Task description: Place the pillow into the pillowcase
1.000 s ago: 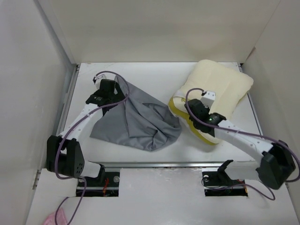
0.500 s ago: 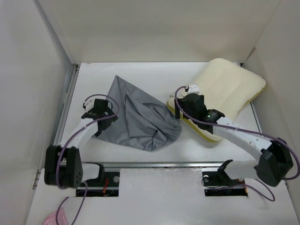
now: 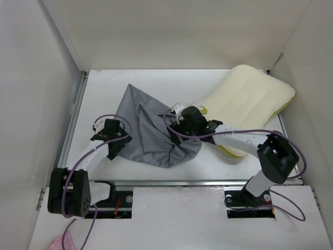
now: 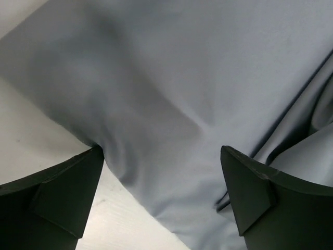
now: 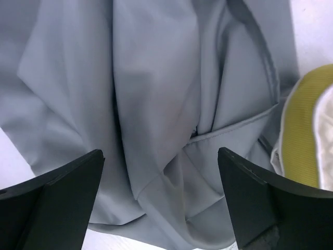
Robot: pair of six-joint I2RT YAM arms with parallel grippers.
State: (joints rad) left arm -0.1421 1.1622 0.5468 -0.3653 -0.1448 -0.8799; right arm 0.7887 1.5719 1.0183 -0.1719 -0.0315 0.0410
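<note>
**Insertion not begun: pillow bare, pillowcase flat**

Let go of the pillow (image 3: 244, 99) with the right claw (image 3: 177, 131) within the last second, then swung toward 9 o'clock onto the pillowcase (image 3: 148, 130). Pulled the left claw (image 3: 118, 139) back from the pillowcase's 12 o'clock corner to its 8 o'clock edge.

Now:
- Find the pillow at 2 o'clock on the bench (image 3: 104, 88), fully uncovered and slanted into the far right corner.
- Find the pillowcase mid-bench, slumped into a wrinkled rough triangle, just beside the pillow's near end. Cannot tell whether touching.
- Spread wide on both claws, pinching nothing.
- On the left: hovering over the fabric edge, with grey cloth and a strip of bare bench between the jaws.
- On the right: hovering over the deep folds by the hem (image 5: 234, 127), with the yellow band (image 5: 299, 130) at 3 o'clock in the wrist view.

Done so far: nothing that counts, with no part of the pillow inside.

Left to do: locate the mouth, probably at that hem by the right claw. Then pinch a layer, lift it open, feed the pillow in and draw the fabric over it. Judged to be at the very start.
</note>
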